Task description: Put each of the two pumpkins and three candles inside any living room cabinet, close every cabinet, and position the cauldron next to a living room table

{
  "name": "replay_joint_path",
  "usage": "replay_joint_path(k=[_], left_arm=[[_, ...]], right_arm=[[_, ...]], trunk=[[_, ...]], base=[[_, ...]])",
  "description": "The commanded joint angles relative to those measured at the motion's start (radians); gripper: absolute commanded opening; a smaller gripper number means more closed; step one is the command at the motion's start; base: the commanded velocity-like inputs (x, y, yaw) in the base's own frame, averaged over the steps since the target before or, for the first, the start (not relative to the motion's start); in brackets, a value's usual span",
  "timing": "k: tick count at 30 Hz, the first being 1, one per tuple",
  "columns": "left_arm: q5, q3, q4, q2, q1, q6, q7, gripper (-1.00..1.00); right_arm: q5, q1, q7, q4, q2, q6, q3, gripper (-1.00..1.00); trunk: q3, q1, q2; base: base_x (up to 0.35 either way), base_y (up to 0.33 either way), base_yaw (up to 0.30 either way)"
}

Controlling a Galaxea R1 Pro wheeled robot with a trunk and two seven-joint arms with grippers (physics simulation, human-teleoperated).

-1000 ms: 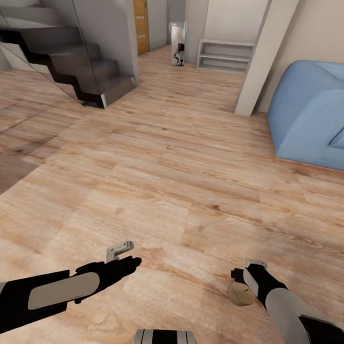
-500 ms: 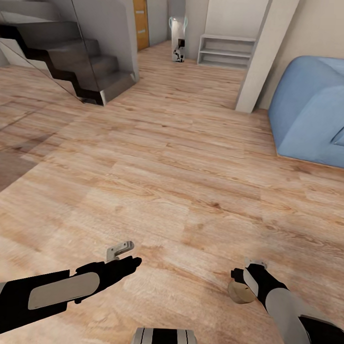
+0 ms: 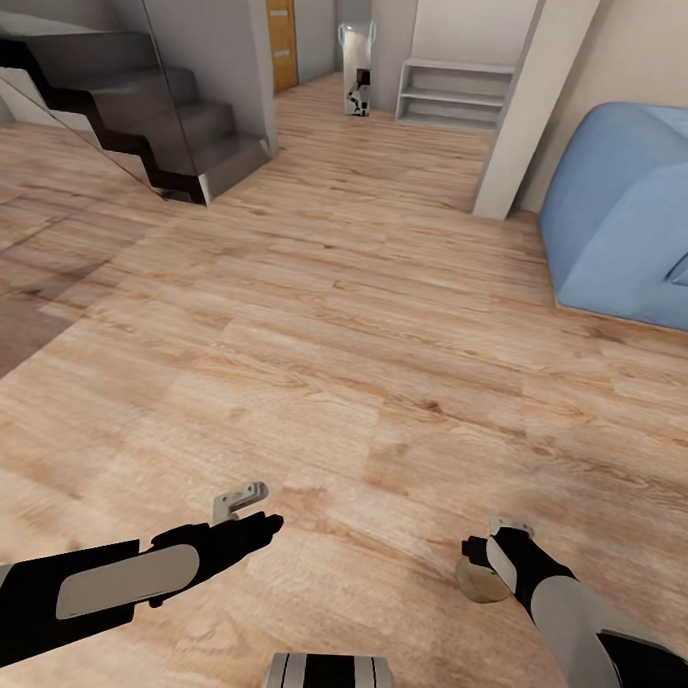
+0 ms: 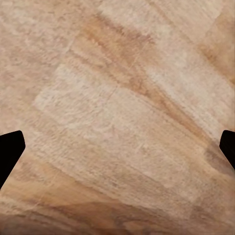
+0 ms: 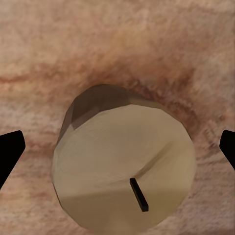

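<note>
While both arms reach forward over the wooden floor [image 3: 364,335], the right gripper [image 3: 483,552] sits over a beige candle [image 5: 125,174], its fingers spread wide to either side and not pressed against it. With nothing between them, the left gripper's [image 3: 245,508] fingers stand wide apart, and a blue sofa [image 3: 630,216] and grey stairs [image 3: 144,105] lie well ahead.
</note>
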Motion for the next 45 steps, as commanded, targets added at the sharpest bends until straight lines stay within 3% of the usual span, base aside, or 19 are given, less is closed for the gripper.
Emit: replay_joint_path(k=[1, 7, 12, 19, 23, 33, 38, 45], left_arm=[[0.008, -0.002, -0.001, 0.000, -0.002, -0.010, 0.000, 1.00], [0.008, -0.002, -0.001, 0.000, -0.002, -0.010, -0.001, 1.00], [0.008, -0.002, -0.001, 0.000, -0.002, -0.011, -0.001, 1.00], [0.008, -0.002, -0.001, 0.000, -0.002, -0.010, -0.001, 1.00], [0.007, -0.002, -0.001, 0.000, -0.002, -0.010, -0.001, 1.00], [0.008, -0.002, -0.001, 0.000, -0.002, -0.010, -0.001, 1.00], [0.008, -0.002, -0.001, 0.000, -0.002, -0.010, -0.001, 1.00], [0.008, -0.002, -0.001, 0.000, -0.002, -0.009, -0.001, 1.00]], right_arm=[[0.001, 0.000, -0.002, -0.002, 0.000, 0.005, -0.004, 1.00], [0.001, 0.000, -0.002, -0.002, 0.000, 0.005, -0.004, 1.00], [0.001, 0.000, -0.002, -0.002, 0.000, 0.005, -0.004, 1.00], [0.001, 0.000, -0.002, -0.002, 0.000, 0.005, -0.004, 1.00], [0.001, 0.000, -0.002, 0.001, 0.000, 0.005, -0.004, 1.00], [0.001, 0.000, -0.002, 0.000, 0.000, 0.005, -0.004, 1.00], [0.001, 0.000, -0.002, 0.000, 0.000, 0.006, -0.004, 1.00], [0.001, 0.000, -0.002, 0.000, 0.000, 0.006, -0.004, 1.00]], trunk=[[-0.001, 0.000, 0.000], [-0.001, 0.000, 0.000], [-0.020, 0.002, -0.001], [-0.020, 0.002, -0.001], [-0.036, 0.004, -0.002], [-0.036, 0.004, -0.002], [-0.055, 0.006, -0.004], [-0.055, 0.006, -0.004]], base=[[0.000, 0.000, 0.000], [0.000, 0.000, 0.000], [0.000, 0.000, 0.000], [0.000, 0.000, 0.000], [0.000, 0.000, 0.000], [0.000, 0.000, 0.000], [0.000, 0.000, 0.000], [0.000, 0.000, 0.000]])
